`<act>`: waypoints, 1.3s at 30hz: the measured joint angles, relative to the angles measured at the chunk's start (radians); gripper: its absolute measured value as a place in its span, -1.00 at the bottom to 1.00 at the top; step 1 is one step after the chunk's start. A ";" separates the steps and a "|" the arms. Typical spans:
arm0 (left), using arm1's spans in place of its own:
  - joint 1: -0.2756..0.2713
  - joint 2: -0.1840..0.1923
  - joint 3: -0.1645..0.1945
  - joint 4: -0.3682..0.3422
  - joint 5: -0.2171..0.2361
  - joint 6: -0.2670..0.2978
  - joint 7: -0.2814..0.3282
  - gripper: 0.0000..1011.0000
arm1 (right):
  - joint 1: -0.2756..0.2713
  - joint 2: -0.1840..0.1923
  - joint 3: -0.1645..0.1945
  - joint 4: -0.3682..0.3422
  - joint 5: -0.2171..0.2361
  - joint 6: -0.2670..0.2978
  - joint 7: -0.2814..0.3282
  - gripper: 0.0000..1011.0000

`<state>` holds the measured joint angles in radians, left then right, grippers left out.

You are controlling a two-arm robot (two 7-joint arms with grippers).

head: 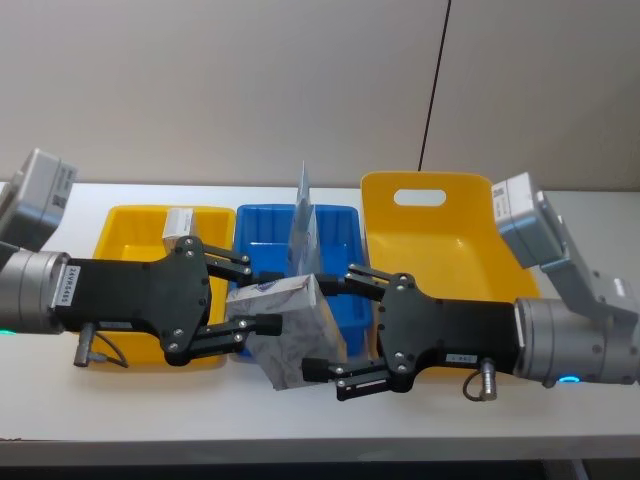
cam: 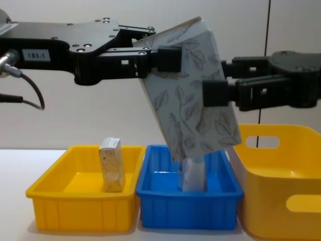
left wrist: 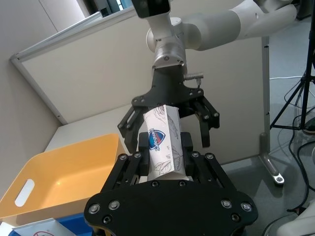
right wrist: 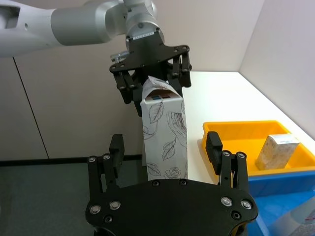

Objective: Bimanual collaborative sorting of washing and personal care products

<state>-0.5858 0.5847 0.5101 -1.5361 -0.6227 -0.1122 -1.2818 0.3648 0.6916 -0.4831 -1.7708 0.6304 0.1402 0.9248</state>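
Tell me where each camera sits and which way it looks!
Head view: on the head, looking down at the table; left gripper and right gripper meet at the carton.
Chest view: lower, looking across at the blue bin; both grippers show.
Left wrist view: on left arm, facing the right gripper.
Right wrist view: on right arm, facing the left gripper.
All four share the carton.

This looks like a robotics lab or test room rather than a home or shop. A bare white table (head: 560,420) stands against plain beige partition panels (head: 250,90), with a dark seam (head: 433,90) running down the wall. Beside the table, a black tripod stand (left wrist: 295,93) and loose cables (left wrist: 295,147) sit on a grey floor (right wrist: 44,196). Plain plastic sorting bins, yellow (cam: 65,201) and blue (cam: 165,211), are lined up on the table.
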 joint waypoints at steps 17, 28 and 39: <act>0.000 0.000 0.000 0.000 0.000 0.000 0.000 -0.34 | 0.035 -0.015 -0.056 0.033 -0.016 0.019 0.011 0.69; 0.000 0.000 0.000 0.000 0.000 0.000 -0.001 -0.34 | 0.043 -0.017 -0.067 0.040 -0.018 0.024 0.014 0.04; 0.000 0.000 0.000 0.000 0.000 0.000 -0.002 -0.22 | 0.043 -0.015 -0.070 0.041 -0.017 0.022 0.012 -0.33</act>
<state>-0.5858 0.5848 0.5102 -1.5361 -0.6229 -0.1123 -1.2842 0.4081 0.6765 -0.5532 -1.7302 0.6135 0.1623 0.9366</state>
